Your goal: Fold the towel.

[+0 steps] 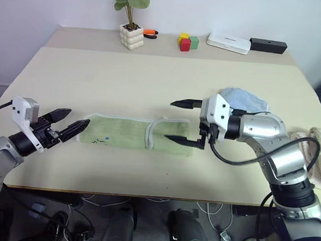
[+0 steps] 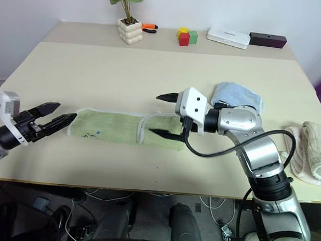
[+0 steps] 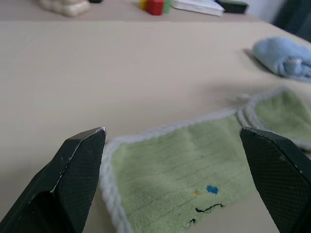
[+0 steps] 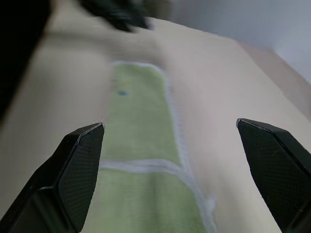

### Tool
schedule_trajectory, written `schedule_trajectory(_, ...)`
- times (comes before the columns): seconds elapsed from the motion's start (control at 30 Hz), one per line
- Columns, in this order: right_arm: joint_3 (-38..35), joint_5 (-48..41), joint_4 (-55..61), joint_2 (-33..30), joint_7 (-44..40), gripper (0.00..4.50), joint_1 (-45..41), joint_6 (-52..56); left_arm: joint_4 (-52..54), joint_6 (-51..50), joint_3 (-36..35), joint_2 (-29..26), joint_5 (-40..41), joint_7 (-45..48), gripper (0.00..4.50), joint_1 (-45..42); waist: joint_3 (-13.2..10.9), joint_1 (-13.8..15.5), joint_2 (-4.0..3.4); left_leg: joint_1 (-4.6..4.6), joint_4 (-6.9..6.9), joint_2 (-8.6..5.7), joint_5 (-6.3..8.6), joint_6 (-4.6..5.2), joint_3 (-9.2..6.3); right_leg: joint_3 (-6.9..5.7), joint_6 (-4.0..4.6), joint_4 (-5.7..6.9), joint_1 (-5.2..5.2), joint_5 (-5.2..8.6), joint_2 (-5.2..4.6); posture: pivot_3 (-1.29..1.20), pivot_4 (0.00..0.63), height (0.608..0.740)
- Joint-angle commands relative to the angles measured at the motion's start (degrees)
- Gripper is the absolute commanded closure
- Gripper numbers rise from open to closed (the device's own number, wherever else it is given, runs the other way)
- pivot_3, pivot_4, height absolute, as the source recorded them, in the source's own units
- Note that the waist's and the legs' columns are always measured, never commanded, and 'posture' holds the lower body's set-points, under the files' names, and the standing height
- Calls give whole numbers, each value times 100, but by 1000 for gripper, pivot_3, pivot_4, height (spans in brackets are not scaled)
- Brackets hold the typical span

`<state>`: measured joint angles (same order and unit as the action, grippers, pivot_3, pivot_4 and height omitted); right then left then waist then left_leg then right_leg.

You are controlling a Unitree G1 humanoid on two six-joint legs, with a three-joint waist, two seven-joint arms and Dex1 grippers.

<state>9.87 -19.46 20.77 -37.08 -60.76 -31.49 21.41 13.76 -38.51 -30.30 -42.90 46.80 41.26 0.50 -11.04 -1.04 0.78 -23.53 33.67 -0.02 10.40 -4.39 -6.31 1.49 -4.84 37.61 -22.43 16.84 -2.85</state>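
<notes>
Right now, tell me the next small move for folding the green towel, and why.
Probably ease the left gripper forward onto the towel's near end and close on it. The towel lies as a long strip with its right end already folded over; both grippers stand open, the right gripper above that folded end, the left just short of the unfolded end.

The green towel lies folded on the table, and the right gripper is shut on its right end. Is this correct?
Not quite. The green towel does lie folded on the table, but the right gripper is open above its right end, holding nothing, as the left eye view shows.
</notes>
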Motion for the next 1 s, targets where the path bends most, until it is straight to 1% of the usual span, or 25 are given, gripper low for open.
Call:
schedule_trajectory(0.03,-39,-111,160,-111,-289,42,-61,-235,278,-824,-591,46,748,-687,0,100,0,-10,1,0,0,0,0,0,0,-1,0,0,0,0,0,0,150,740)
schedule_trajectory(0.13,-125,-206,-62,-57,-255,42,-72,-68,672,-1367,-936,252,1428,-1394,0,297,-1,1,2,0,0,0,0,0,0,0,0,0,0,0,-3,0,150,740)
schedule_trajectory(0.2,-119,-238,-147,-52,-218,42,-52,74,770,-1577,-1248,732,2114,-2523,0,349,-1,18,2,0,2,1,0,0,0,0,0,-1,2,0,-6,0,150,740)
schedule_trajectory(0.27,-144,-301,-173,10,-117,42,-23,190,941,-1733,-1366,1130,2900,-3610,0,584,1,26,7,-1,7,5,0,-1,-2,-1,-2,-4,5,-2,-15,0,150,740)
schedule_trajectory(0.3,-151,-310,-177,38,-87,42,-15,185,1241,-1732,-1311,1195,2805,-3811,0,753,1,31,7,-1,8,5,0,-1,-2,-1,-2,-5,8,-2,-16,0,150,740)
schedule_trajectory(0.33,-145,-320,-172,57,-80,42,-3,170,1502,-1600,-1277,1412,3233,-4173,0,933,0,27,10,-1,8,6,0,-1,-4,-1,-3,-6,8,-1,-33,0,150,740)
schedule_trajectory(0.37,-125,-299,-178,58,-89,42,6,127,1722,-1404,-1222,1692,3466,-4577,0,1068,0,32,10,-4,8,4,0,-1,-1,0,-4,-7,6,-2,-37,0,150,740)
schedule_trajectory(0.4,-108,-283,-194,66,-97,42,-4,76,1877,-1224,-1125,1963,3790,-4857,0,1203,0,36,10,-5,9,-2,0,-1,0,0,-4,-8,8,-1,-42,0,150,740)
schedule_trajectory(0.47,-86,-263,-235,83,-99,42,-39,31,2000,-943,-944,2312,4226,-5304,0,1342,0,64,11,-4,16,-7,1,-2,2,-1,-4,-10,12,-1,-50,0,150,740)
schedule_trajectory(0.57,-56,-247,-294,132,-96,42,-94,7,2037,-655,-670,2471,4644,-5658,0,1448,1,94,13,-4,23,-21,1,-3,0,-5,-3,-11,18,-1,-48,0,150,740)
schedule_trajectory(0.77,-3,-171,-339,203,-69,42,-130,-45,1741,-245,-373,2389,5060,-5870,0,1457,1,124,13,-5,21,-24,1,-3,6,-3,-2,-17,17,0,-37,0,150,740)
schedule_trajectory(0.93,-17,-98,-320,249,18,42,-117,-61,1466,51,-105,2361,5438,-6096,0,1231,1,151,13,-6,21,-25,1,-3,7,-3,-2,-20,18,0,-37,0,150,740)
schedule_trajectory(1.0,-29,-100,-278,257,50,42,-105,-34,1337,80,-12,2312,5436,-6097,0,1181,1,164,13,-6,22,-25,1,-3,7,-3,-2,-21,18,0,-37,0,150,740)
